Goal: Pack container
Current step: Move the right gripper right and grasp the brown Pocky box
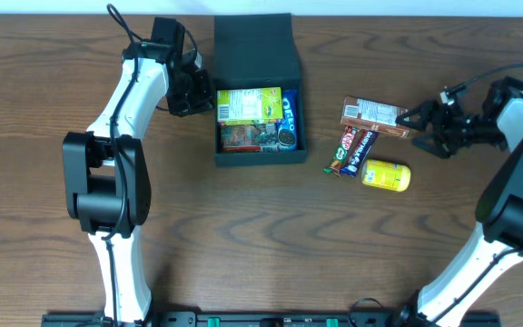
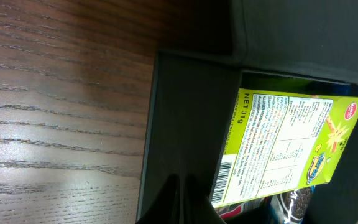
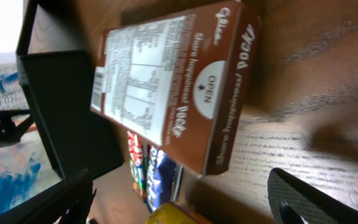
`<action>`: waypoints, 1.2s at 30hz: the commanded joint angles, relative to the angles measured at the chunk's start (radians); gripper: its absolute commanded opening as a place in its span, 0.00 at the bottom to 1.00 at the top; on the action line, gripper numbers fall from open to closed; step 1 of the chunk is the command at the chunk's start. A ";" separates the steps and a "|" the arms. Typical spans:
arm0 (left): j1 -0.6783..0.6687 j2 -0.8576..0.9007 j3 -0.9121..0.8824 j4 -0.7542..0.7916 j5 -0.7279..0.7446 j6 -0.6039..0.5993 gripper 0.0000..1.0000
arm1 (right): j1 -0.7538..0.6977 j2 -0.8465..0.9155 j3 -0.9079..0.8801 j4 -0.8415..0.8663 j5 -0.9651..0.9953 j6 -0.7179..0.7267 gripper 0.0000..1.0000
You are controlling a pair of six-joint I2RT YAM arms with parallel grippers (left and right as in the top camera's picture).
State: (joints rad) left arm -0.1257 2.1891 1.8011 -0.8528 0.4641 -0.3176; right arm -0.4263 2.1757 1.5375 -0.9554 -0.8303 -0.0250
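The black container (image 1: 224, 156) stands open at the table's back middle, its flap lid (image 1: 255, 45) lying flat behind it. Inside lie a yellow-green snack box (image 1: 248, 104), an Oreo packet (image 1: 289, 123) and a red packet (image 1: 243, 136). My left gripper (image 1: 198, 91) is shut, its tips (image 2: 182, 199) over the container's left wall (image 2: 185, 124) beside the yellow-green box (image 2: 284, 149). My right gripper (image 1: 416, 123) is open at the right end of a brown Pocky box (image 1: 375, 115). In the right wrist view the Pocky box (image 3: 179, 87) lies ahead of the spread fingers (image 3: 309, 199), untouched.
Two wrapped chocolate bars (image 1: 350, 150) and a yellow packet (image 1: 386, 175) lie just in front of the Pocky box, right of the container. The right wrist view shows the bars (image 3: 151, 174), the yellow packet (image 3: 173, 214) and the container (image 3: 67, 112) beyond.
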 commanded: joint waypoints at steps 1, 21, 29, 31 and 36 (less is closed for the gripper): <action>-0.006 0.009 -0.005 -0.003 0.000 -0.004 0.06 | -0.004 0.023 -0.012 0.025 -0.029 0.037 0.89; -0.006 0.009 -0.005 -0.003 0.000 -0.004 0.06 | 0.046 0.115 -0.016 0.189 -0.087 0.185 0.81; -0.006 0.009 -0.005 -0.003 0.000 -0.004 0.06 | 0.049 0.117 -0.016 0.255 -0.087 0.235 0.60; -0.006 0.009 -0.005 -0.003 0.000 -0.004 0.06 | 0.049 0.117 -0.016 0.260 -0.088 0.238 0.53; -0.005 0.009 -0.005 -0.003 0.000 -0.004 0.06 | 0.049 0.117 -0.015 0.260 -0.096 0.238 0.36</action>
State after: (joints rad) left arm -0.1257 2.1891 1.8011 -0.8528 0.4641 -0.3180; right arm -0.3855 2.2814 1.5280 -0.6949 -0.9245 0.2115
